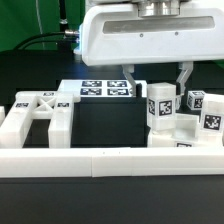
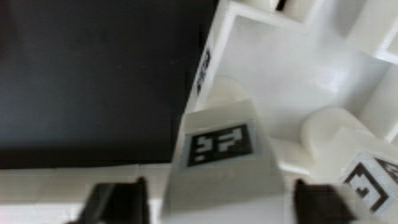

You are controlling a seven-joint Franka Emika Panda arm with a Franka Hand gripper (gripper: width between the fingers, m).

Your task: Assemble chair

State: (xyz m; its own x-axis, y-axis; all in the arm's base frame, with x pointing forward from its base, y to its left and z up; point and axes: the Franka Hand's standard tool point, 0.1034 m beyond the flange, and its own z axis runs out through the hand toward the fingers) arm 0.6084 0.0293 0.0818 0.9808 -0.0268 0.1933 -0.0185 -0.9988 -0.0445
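An upright white chair leg (image 1: 160, 108) with a square tag stands in a cluster of white chair parts (image 1: 190, 132) at the exterior view's right. My gripper (image 1: 157, 80) hangs over it, one finger down each side of its top. In the wrist view the tagged leg (image 2: 221, 143) fills most of the space between the dark fingertips (image 2: 118, 202); my gripper (image 2: 214, 203) straddles it open, with a thin gap on one side. A larger white frame part with crossed bars (image 1: 40, 112) lies at the exterior view's left.
The marker board (image 1: 105, 88) lies on the black table behind the parts. A long low white border wall (image 1: 110, 162) runs along the front. Tagged cubes (image 1: 196, 100) and another tagged block (image 2: 370, 176) stand close beside the leg.
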